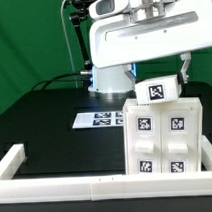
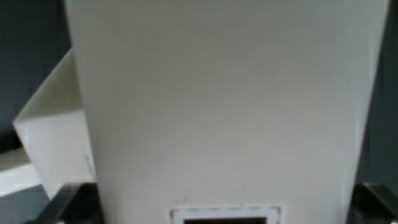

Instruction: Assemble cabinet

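The Franka arm's two-finger gripper [image 1: 163, 77] hangs over a white plastic boxy cabinet [image 1: 161, 142]. The cabinet stands upright on the black table [image 1: 45, 122], at the exterior view's right and just inside the low white border frame [image 1: 57, 180]. A smaller white box part [image 1: 158, 91], tilted and bearing a black-and-white square tag, is held between the gripper's fingers just above the cabinet's top edge. The claw is pinching that part. The held part hides the fingertips in the exterior view, and the wrist view is filled by a plain white panel [image 2: 214, 100] with a tag [image 2: 228, 213] at one end. The thin flat white marker board [image 1: 100, 119] lies apart, toward the exterior view's left of the cabinet. The pieces look like rigid, hollow, light plastic with smooth faces likely to slip under a loose pinch. The shell seems too broad for the jaws, so a hold across a thin wall or the small part's narrow sides looks the better bet; an off-centre grip could let it swing.
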You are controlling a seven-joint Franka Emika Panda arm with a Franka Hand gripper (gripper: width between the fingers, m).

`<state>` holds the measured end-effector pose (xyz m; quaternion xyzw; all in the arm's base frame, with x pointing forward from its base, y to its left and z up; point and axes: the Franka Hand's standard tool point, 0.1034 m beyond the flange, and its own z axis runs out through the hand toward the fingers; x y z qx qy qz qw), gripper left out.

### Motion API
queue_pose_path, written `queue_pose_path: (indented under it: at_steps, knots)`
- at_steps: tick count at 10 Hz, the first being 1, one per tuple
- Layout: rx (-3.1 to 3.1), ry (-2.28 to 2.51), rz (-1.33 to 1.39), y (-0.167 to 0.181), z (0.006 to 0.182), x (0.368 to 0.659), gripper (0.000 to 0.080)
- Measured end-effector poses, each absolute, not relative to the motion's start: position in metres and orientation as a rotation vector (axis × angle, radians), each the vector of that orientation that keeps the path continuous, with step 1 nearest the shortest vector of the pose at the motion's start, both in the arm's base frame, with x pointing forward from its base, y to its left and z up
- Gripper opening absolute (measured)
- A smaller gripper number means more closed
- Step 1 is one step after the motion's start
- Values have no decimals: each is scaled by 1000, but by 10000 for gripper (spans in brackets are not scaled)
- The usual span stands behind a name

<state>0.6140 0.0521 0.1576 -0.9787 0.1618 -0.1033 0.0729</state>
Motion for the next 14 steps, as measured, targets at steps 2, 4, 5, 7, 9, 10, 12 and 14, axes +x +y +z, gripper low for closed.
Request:
queue_pose_path:
  at_steps: [2,4,5,7,9,10,12,14]
  knots:
    - [-2885,682,-293,53,158,614,560]
    - [-2823,869,-275,54,158,614,560]
    - [-2765,1012,-257,57,158,613,560]
    - [-2623,1301,-219,63,158,612,560]
    - [-2463,1544,-181,67,157,612,560]
    - [-2416,1608,-170,67,157,612,560]
    - [-2245,1810,-127,70,157,612,560]
    - [-2051,2004,-82,71,157,612,560]
